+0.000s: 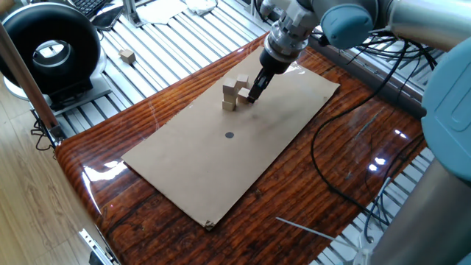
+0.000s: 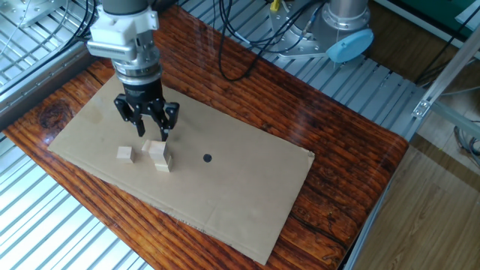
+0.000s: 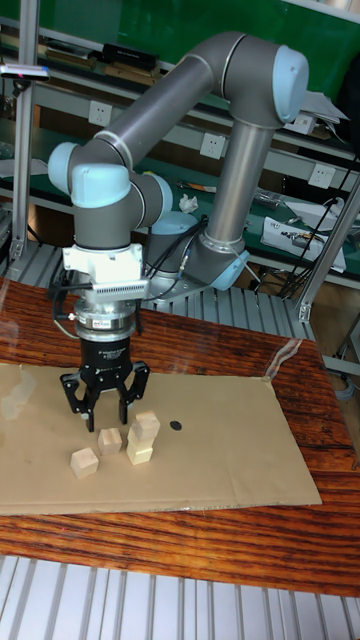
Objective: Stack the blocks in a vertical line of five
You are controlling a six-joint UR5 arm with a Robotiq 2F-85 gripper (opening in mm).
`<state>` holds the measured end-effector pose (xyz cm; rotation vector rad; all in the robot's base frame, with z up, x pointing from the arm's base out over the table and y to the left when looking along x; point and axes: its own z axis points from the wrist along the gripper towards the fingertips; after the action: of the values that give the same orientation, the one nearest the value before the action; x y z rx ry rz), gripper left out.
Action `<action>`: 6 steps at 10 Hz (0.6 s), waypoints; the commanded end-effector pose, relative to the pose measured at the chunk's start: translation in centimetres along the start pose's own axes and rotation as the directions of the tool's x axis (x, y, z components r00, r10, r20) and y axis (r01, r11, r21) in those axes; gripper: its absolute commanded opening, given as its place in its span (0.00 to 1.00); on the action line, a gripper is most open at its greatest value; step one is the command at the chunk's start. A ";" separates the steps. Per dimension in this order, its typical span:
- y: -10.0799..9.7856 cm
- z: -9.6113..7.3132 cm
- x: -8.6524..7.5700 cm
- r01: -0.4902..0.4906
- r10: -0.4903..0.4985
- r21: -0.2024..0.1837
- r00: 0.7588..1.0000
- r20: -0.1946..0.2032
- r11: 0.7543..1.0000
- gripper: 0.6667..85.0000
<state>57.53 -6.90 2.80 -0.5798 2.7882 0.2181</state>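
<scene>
Several blocks of pale wood lie on the cardboard sheet (image 2: pixel 240 195). Three of them form a small stack (image 2: pixel 160 157) (image 3: pixel 144 440) (image 1: pixel 229 96). A single block (image 2: pixel 150 145) (image 3: pixel 110 441) sits right beside the stack, and another single block (image 2: pixel 125 154) (image 3: pixel 84 462) lies a little further off. My gripper (image 2: pixel 151 132) (image 3: pixel 103 412) (image 1: pixel 253 95) hangs open just above and behind the block next to the stack, fingers pointing down, holding nothing. One more block (image 1: pixel 128 55) rests off the table on the slatted metal.
A small dark round spot (image 2: pixel 208 158) (image 1: pixel 229 135) marks the sheet beyond the blocks. A black ring-shaped device (image 1: pixel 48 48) stands off the table's corner. Black cables (image 1: pixel 353 140) trail over the glossy wooden table (image 2: pixel 337 165).
</scene>
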 end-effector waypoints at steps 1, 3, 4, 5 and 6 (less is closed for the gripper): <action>-0.1 0.5 -0.4 -0.013 0.013 0.002 1.000 0.017 1.000 0.57; -0.2 0.9 -0.6 -0.010 0.010 0.002 1.000 0.027 1.000 0.55; -0.3 1.0 -0.6 -0.008 0.008 0.004 0.999 0.031 1.000 0.55; -0.4 1.0 -0.6 -0.007 0.006 0.004 0.999 0.033 1.000 0.54; -0.4 1.0 -0.6 -0.007 0.006 0.005 0.999 0.034 1.000 0.54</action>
<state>58.14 -6.77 1.97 -0.5750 2.7700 0.2130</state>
